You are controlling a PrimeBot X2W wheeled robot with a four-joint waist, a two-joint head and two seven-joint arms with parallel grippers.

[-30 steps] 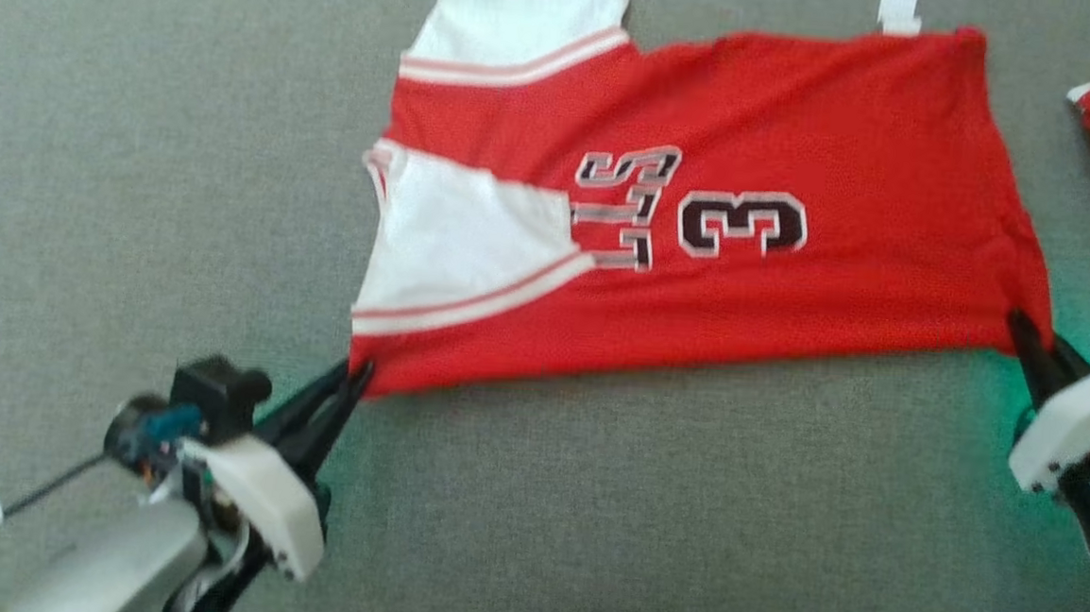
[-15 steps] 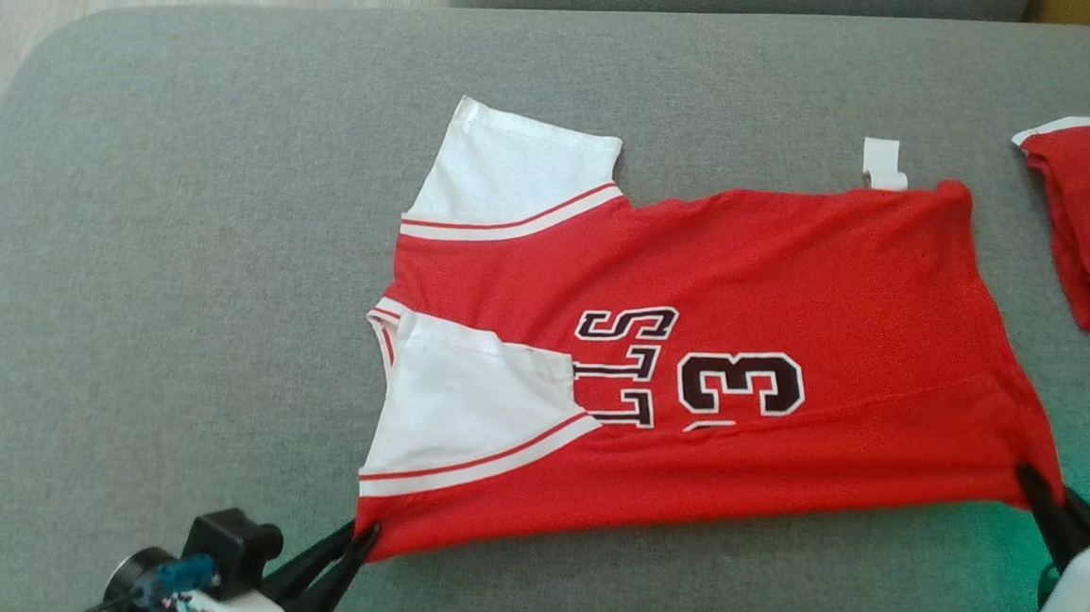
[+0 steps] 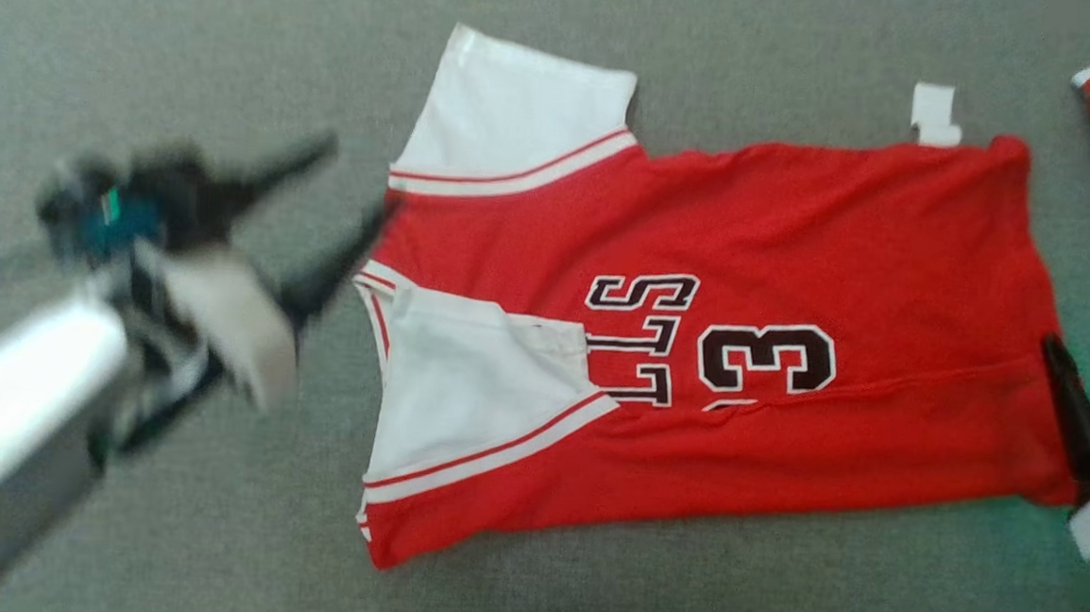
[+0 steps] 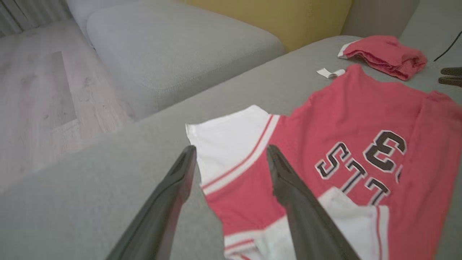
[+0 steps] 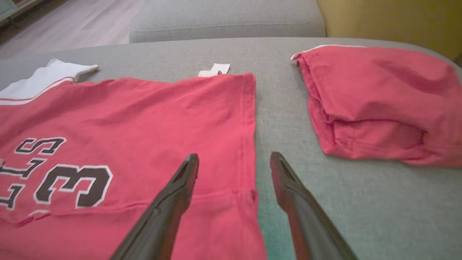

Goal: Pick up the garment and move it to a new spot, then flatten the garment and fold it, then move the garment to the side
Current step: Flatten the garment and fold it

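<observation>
While the left tool (image 4: 231,151) and right tool (image 5: 234,157) gape over the jersey (image 3: 796,227), a folded garment (image 5: 379,94) lies near its hem.

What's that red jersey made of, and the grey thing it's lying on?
Red jersey: looks like soft knit fabric, matte, perhaps cotton or polyester; it lies limp with shallow creases. The number 3 seems a stitched or printed patch, going by its outlined edges. Grey cushion: woven upholstery cloth, matte and finely speckled, probably over padding, judging by its rounded edge.
</observation>
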